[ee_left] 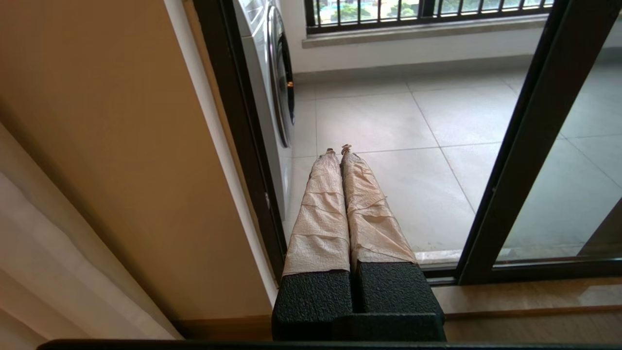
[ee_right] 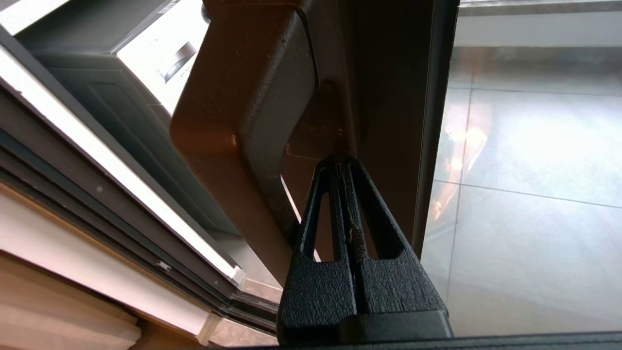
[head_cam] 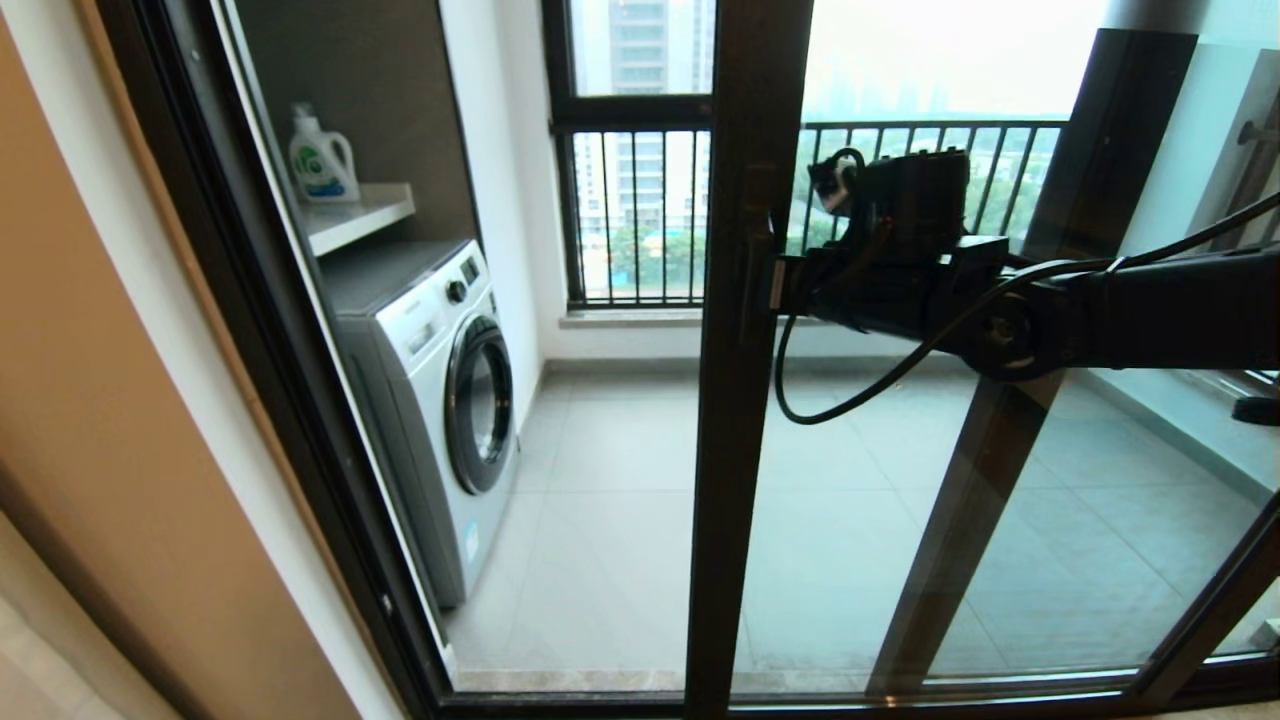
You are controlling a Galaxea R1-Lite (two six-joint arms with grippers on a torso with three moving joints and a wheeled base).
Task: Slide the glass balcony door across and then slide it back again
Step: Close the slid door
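The glass balcony door [head_cam: 850,560] stands partly slid across, its dark brown upright [head_cam: 735,450] near the middle of the head view. The bar handle [head_cam: 752,240] is on that upright. My right gripper [head_cam: 775,285] reaches in from the right at handle height. In the right wrist view it [ee_right: 340,163] is shut, its black fingers tucked between the handle bar [ee_right: 243,97] and the upright, tips against the frame. My left gripper [ee_left: 338,149] is shut with nothing in it, held low before the doorway; the door's upright [ee_left: 525,146] is to its right.
A white washing machine [head_cam: 440,400] and a shelf with a detergent bottle [head_cam: 322,160] stand on the balcony's left. The fixed dark jamb [head_cam: 250,330] bounds the doorway's left side. A second dark-framed pane's upright [head_cam: 1010,470] shows behind the glass. A barred window [head_cam: 640,220] is at the back.
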